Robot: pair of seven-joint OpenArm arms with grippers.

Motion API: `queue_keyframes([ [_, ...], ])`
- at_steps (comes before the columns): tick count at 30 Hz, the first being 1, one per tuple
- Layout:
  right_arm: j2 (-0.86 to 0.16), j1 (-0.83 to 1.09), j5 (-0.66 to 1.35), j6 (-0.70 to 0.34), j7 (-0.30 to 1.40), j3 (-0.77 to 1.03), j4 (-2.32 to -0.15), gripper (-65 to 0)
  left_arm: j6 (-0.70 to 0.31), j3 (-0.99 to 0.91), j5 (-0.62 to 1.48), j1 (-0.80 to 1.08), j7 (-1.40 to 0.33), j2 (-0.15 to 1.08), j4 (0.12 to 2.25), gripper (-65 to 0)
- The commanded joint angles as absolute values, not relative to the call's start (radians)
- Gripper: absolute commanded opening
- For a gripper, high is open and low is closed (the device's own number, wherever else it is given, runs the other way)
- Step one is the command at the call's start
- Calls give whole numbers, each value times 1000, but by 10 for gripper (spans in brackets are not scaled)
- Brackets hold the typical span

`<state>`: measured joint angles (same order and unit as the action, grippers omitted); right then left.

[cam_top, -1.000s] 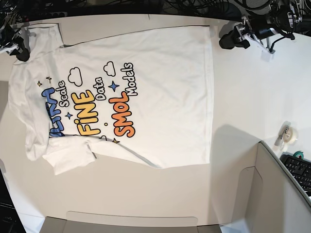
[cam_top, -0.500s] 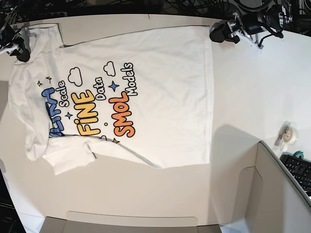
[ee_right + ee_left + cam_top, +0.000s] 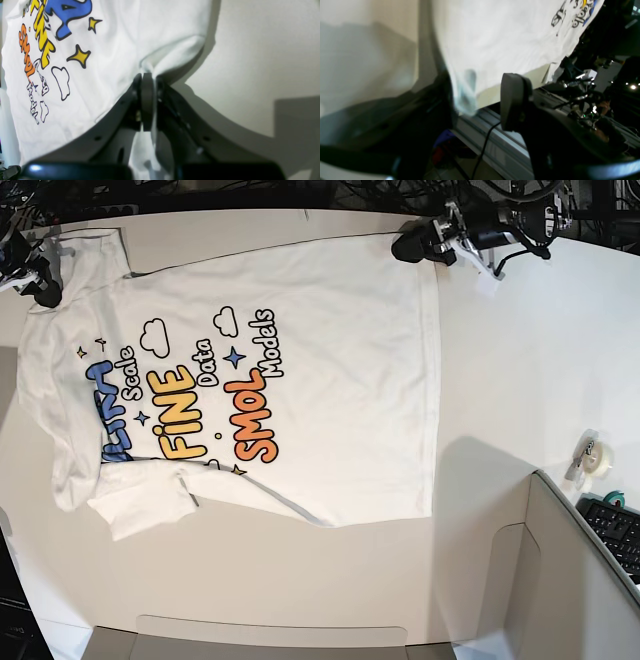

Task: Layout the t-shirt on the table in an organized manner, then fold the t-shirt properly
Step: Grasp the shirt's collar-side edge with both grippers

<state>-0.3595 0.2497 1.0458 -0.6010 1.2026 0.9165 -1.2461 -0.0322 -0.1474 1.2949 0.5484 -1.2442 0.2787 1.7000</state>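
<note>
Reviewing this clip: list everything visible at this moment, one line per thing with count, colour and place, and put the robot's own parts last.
t-shirt: one, white with blue, yellow and orange-red lettering, spread print-up across the table, one sleeve folded over near the front left of the base view.
table: one, white, under everything.
tape roll: one, pale, on the table at the base view's right.
grey panel: one, grey, front right corner of the base view.
keyboard: one, black, partly seen behind the panel.
cables: many, black, beyond the far table edge.
left gripper: one, black, jaws open at the shirt's far hem corner.
right gripper: one, black, shut on a pinch of the t-shirt.
</note>
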Motion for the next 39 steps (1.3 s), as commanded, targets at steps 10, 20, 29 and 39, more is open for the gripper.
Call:
queue_keyframes([
  [10,-360,283,940,-602,1274,905,-1241,-650,-8,-145,1231,529,-1265,292,1699,-650],
  [20,-354,358,941,-602,1273,914,-1340,-650,-10,-234,1234,538,-1204,346,1750,-650],
  [29,-352,433,946,-602,1273,914,-1455,-650,-12,-321,1237,588,-1205,351,1781,-650],
  [39,-294,492,947,-604,1279,1003,-1675,-650,-128,-363,1234,605,-1207,349,1863,-650],
])
